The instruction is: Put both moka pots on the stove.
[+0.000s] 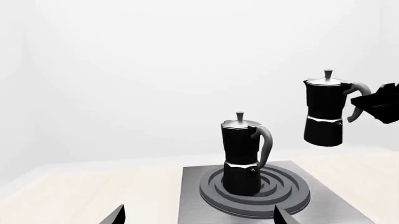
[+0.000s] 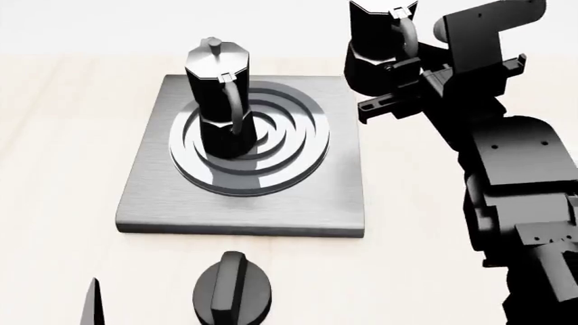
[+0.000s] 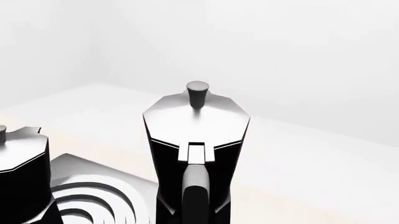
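Right gripper (image 2: 411,68) grips the handle of the second pot (image 2: 378,37), fingers closed on it; in the left wrist view this pot (image 1: 324,109) hangs in the air, upright, above and beyond the stove's far right side, clear of the surface. The right wrist view looks down the handle onto its silvery lid. First pot (image 2: 219,98) stands upright on the stove (image 2: 253,210), on the burner rings slightly left of centre, handle toward the camera. Left gripper: only two dark fingertips (image 1: 115,217) show at the edge of the left wrist view, well apart, nothing between them; it holds nothing. A round ridged knob (image 2: 233,291) lies on the table (image 2: 63,169) just in front of the stove. No brand, label or writing readable on anything.
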Available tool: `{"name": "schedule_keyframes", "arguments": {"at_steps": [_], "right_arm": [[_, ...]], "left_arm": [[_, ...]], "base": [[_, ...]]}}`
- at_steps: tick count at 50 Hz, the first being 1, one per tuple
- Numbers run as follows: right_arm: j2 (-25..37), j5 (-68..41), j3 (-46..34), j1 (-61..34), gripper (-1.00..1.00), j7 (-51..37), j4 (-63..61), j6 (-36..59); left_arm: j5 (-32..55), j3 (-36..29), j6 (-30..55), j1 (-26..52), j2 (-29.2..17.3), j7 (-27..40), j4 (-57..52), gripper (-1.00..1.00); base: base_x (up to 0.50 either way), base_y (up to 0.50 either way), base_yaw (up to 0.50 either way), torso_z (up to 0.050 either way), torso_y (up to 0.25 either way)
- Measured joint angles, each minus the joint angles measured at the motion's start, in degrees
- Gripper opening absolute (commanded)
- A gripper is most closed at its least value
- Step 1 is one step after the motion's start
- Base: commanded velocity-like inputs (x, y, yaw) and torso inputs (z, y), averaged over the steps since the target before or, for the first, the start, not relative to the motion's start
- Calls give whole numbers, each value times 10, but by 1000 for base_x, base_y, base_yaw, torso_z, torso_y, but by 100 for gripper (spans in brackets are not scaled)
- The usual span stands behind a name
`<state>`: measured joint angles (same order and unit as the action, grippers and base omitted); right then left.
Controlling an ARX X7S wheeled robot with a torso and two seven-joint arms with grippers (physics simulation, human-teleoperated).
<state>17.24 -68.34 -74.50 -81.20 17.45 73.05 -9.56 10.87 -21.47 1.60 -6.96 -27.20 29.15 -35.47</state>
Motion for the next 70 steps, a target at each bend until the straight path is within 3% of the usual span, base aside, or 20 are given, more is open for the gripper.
{"name": "schedule_keyframes", "arguments": {"at_steps": [25, 70], "right_arm": [[-68, 131, 127, 25, -100, -15, 20, 5], [-145, 512, 521, 102, -100, 25, 20, 30]], "left_arm": [[1, 0, -6, -10, -7, 4, -9, 100], [3, -5, -11, -3, -7, 6, 1, 100]], "base": [[0, 0, 0, 1, 1], [0, 0, 0, 0, 1]]}}
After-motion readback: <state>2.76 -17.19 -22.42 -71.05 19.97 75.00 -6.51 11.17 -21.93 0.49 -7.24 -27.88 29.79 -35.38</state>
